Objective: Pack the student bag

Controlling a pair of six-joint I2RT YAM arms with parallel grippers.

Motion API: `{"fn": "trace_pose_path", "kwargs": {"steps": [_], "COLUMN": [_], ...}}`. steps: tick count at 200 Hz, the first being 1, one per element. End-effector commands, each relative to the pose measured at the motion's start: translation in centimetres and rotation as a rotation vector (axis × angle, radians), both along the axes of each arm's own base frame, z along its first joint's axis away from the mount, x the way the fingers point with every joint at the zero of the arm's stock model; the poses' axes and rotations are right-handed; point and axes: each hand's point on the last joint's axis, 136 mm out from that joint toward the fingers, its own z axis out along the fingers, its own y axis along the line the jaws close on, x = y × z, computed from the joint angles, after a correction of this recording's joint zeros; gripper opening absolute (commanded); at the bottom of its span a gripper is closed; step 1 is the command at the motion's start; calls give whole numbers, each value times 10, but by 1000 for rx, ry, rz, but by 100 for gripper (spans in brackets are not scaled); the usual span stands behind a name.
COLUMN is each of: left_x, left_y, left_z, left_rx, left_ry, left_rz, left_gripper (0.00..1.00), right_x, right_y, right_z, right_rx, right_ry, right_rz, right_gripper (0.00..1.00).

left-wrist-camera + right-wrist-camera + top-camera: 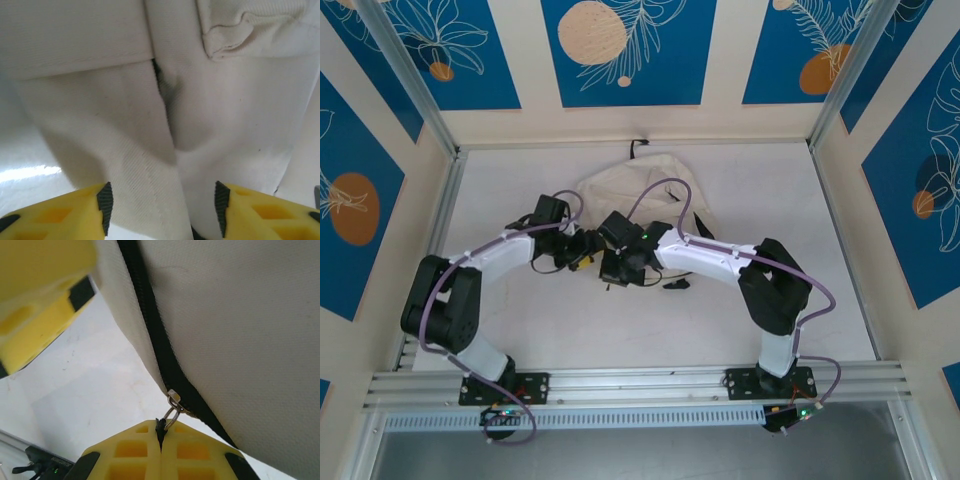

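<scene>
student bag (100,125) — matt woven cream cloth; zip pull (172,406) — shiny metal; fingers (125,452) yellow plastic

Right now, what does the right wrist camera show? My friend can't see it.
The right gripper has its yellow jaws shut on the small pull of a black zip along the cream bag. White table shows beside it.
</scene>
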Motion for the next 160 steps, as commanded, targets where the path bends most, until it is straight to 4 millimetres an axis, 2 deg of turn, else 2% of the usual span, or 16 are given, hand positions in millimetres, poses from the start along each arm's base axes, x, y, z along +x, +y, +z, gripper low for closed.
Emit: {"fn": "trace_pose_path", "kwargs": {"steps": [1,28,47,69,103,136,160], "left_x": [2,0,0,3,11,20,24], "left_y": [-9,-10,-7,-1,4,8,11], "left_z": [-2,-11,-16,-21,-28,-29,-28], "left_rx": [2,9,29,70,119,157,181], "left_ry": [2,19,22,8,-25,-49,-61], "left_rz": [-27,-26,-21,-7,1,6,7], "left_gripper": [53,42,30,18,3,0,0], "right_x": [-7,-2,-3,-8,-20,-25,-27], "right_y": [15,19,16,3,-31,-65,-81], "right_z": [10,9,8,5,0,-5,-5], "right_rx": [83,89,71,5,-139,-302,-377], "right_ry": [22,19,29,41,70,75,66], "right_rz": [55,50,46,29,-21,-78,-105], "right_gripper": [0,0,0,0,0,0,0]}}
